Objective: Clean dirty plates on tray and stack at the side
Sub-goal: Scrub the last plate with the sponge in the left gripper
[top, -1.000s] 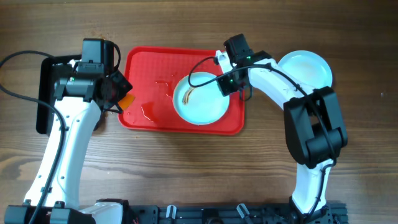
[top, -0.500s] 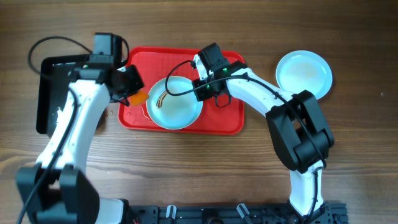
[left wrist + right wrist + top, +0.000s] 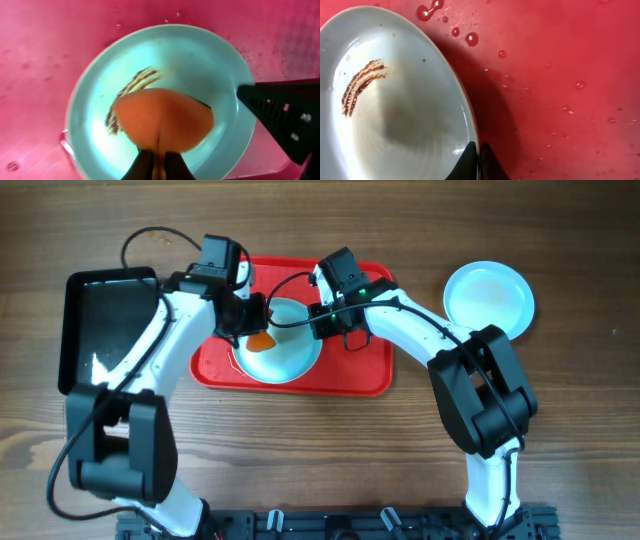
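Observation:
A pale bluish white plate (image 3: 290,350) with a brown smear (image 3: 360,85) lies on the wet red tray (image 3: 350,375). My right gripper (image 3: 322,320) is shut on the plate's right rim (image 3: 470,131); it shows as a black finger (image 3: 285,120) in the left wrist view. My left gripper (image 3: 252,330) is shut on an orange sponge (image 3: 162,120) and holds it over the plate's (image 3: 200,60) middle, partly covering the smear. A second, clean plate (image 3: 488,297) sits on the table at the far right. A third plate is not in view.
A glossy black tray (image 3: 105,325) lies on the wooden table at the left, beside the red tray. Water drops (image 3: 470,37) lie on the red tray around the plate.
My right gripper dragged the plate leftward across the red tray, then held still. My left gripper moved right with the orange sponge, from the tray's left edge onto the plate.

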